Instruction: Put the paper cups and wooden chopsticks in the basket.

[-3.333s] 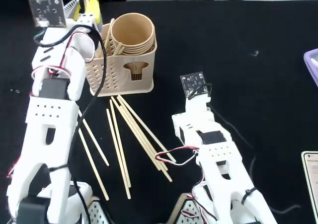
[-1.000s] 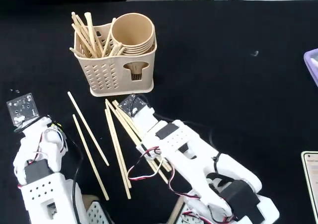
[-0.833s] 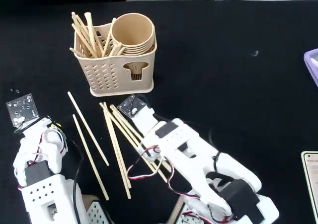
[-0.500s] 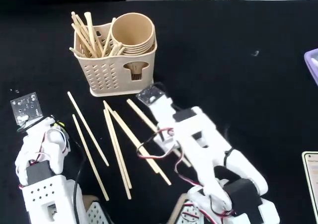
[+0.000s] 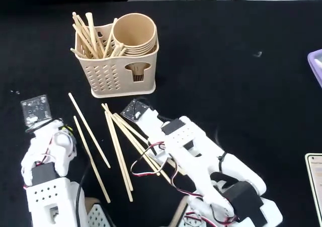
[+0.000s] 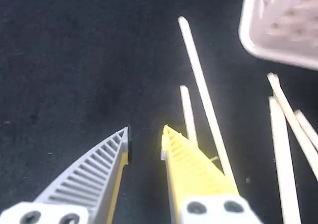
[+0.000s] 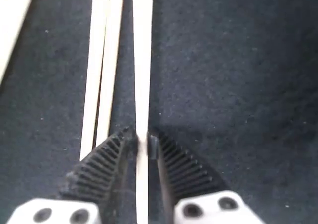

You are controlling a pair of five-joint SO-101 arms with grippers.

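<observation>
1 wooden chopstick [image 7: 142,60] tight between the right jaws

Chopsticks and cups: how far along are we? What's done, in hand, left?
Done: the paper cups sit stacked in the basket, with a bundle of chopsticks standing beside them. In hand: the right gripper has its jaws pinched on one chopstick, down at the table. Left: several loose chopsticks on the table; the left gripper hangs open near two of them.
</observation>
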